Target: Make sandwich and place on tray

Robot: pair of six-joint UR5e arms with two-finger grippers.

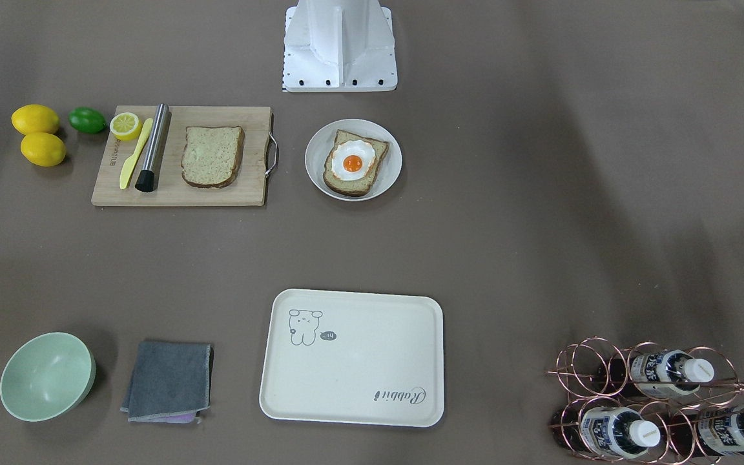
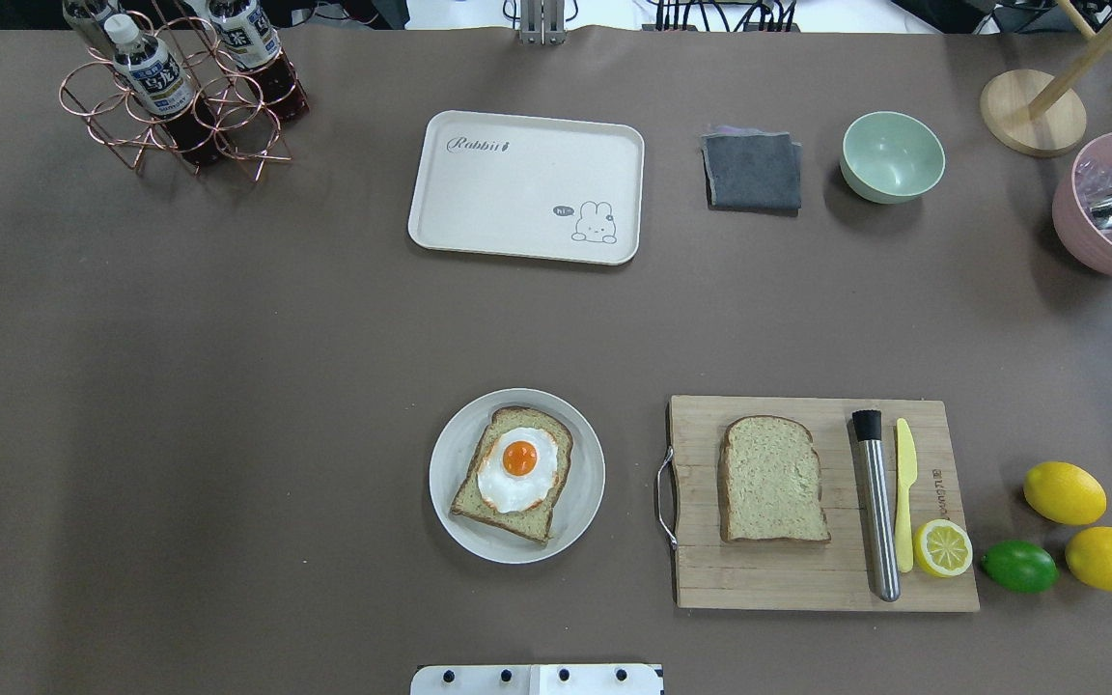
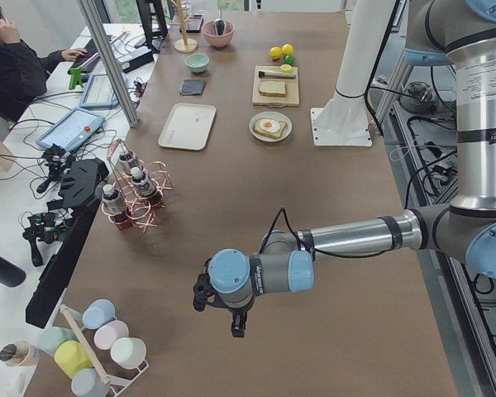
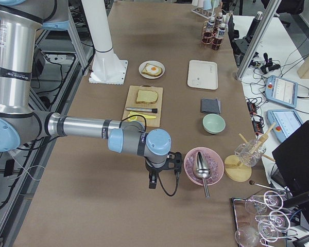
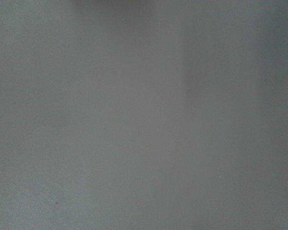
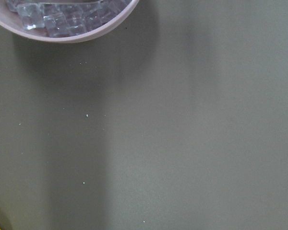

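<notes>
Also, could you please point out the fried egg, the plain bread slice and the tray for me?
fried egg [image 2: 519,458], overhead exterior view, on its orange yolk.
plain bread slice [image 2: 773,480], overhead exterior view, centre of its top face.
tray [image 2: 517,198], overhead exterior view, bare middle of its floor.

The left gripper [image 3: 238,322] and right gripper [image 4: 153,181] showed only in side views, jaws too small to judge. Frame edges cut the pink bowl [image 2: 1075,220] and the rack [image 1: 595,380].
</notes>
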